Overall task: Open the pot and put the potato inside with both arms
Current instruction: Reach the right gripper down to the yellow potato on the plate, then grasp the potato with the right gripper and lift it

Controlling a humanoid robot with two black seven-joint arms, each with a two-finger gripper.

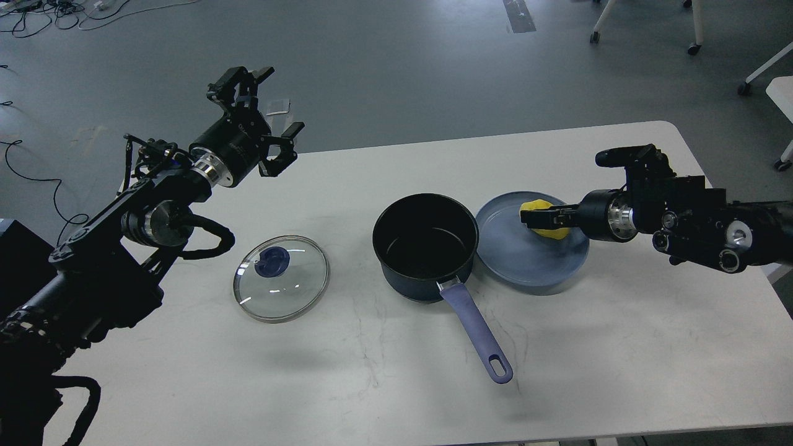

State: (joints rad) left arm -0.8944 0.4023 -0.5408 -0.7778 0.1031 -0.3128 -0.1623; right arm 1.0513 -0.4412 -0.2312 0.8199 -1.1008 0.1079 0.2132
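Head view: pot [426,246] open, mid-tabletop; lid [282,286] flat beside it.
Potato [545,218]: on plate [533,263], toward right edge; probably light, smooth, slippery, so hold across middle.
Right tool [534,217]: touching potato, grip unclear.
Left tool [257,118]: spread, empty.

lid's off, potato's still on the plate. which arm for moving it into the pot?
Right. The right gripper is already at the potato on the plate, right beside the open pot. The left gripper hangs open and raised, far beyond the glass lid.
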